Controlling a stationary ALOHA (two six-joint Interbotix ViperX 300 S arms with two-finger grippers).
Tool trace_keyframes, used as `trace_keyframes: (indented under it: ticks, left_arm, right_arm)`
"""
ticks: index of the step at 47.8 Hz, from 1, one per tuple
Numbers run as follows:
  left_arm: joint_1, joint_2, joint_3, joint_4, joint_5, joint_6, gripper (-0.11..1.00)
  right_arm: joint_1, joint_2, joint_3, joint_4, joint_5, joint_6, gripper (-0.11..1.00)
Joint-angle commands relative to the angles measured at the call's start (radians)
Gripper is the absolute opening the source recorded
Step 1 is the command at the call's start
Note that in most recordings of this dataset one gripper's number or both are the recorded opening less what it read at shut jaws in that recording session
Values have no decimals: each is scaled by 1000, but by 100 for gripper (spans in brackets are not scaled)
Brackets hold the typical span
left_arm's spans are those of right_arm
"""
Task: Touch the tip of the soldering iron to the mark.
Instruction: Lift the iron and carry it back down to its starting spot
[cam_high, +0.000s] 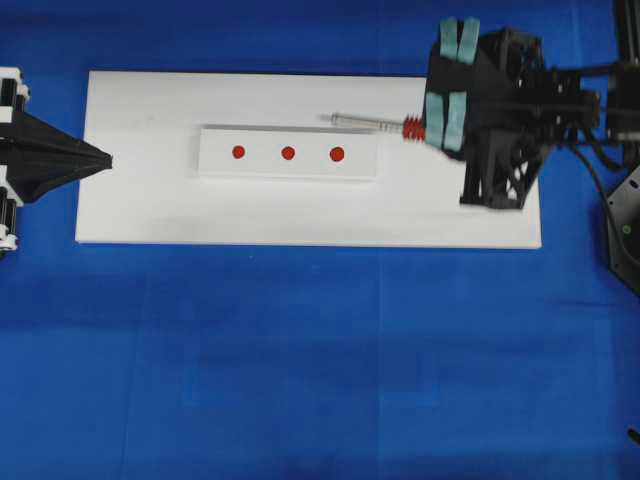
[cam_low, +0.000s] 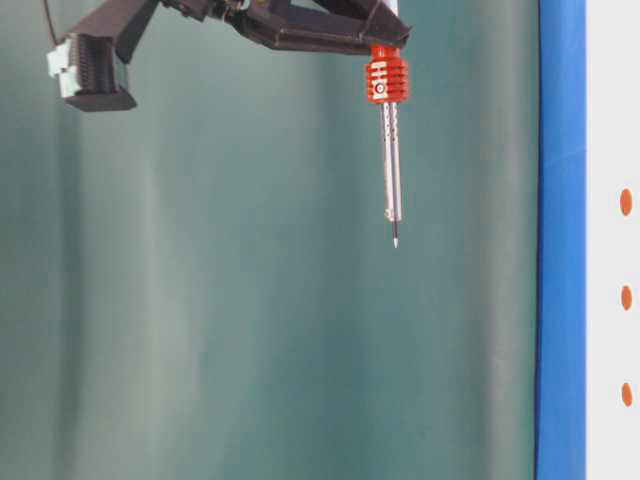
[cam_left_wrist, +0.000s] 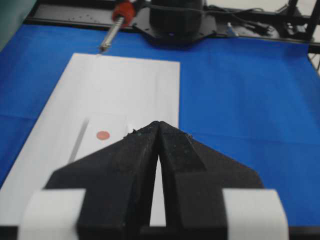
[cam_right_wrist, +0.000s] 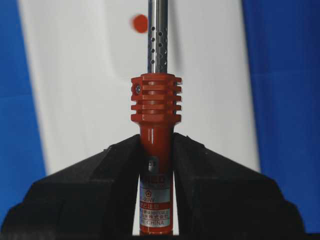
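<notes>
Overhead, right fingers (cam_right_wrist: 156, 165) pinch the soldering iron (cam_right_wrist: 156, 120); left fingers (cam_left_wrist: 159, 131) pressed together.

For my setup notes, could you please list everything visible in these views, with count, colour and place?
white board: one, white, flat on the blue cloth, centre of the overhead view.
white block: one, white, lying on the board.
red dots: three, red, in a row on the block; the mark is the left-end one.
soldering iron: one, red-orange handle with silver perforated shaft, above the board's right part.
tip: one, dark, in the air, off the dots.
blue cloth: one, blue, covering the table.
right gripper: one, black, shut on the iron's handle.
left gripper: one, black, shut, empty, at the board's left edge.
</notes>
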Motion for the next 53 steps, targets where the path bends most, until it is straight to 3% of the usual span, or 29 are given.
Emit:
trace_keyframes:
  ticks: [1, 18, 27, 41, 53]
  left_arm:
    - [3, 3, -9, 2, -6, 0, 0]
    - [2, 3, -9, 2, -6, -2, 0]
    - [3, 3, -11, 2, -12, -2, 0]
    - [3, 3, -11, 2, -12, -2, 0]
    - [3, 3, -9, 2, -12, -2, 0]
  right_arm:
    - [54, -8, -11, 0, 2, 38, 6]
    - [293, 0, -6, -28, 5, 258, 6]
    - [357, 23, -6, -66, 11, 362, 6]
    - [370, 84, -43, -74, -14, 365, 6]
    - [371, 198, -158, -91, -21, 360, 6]
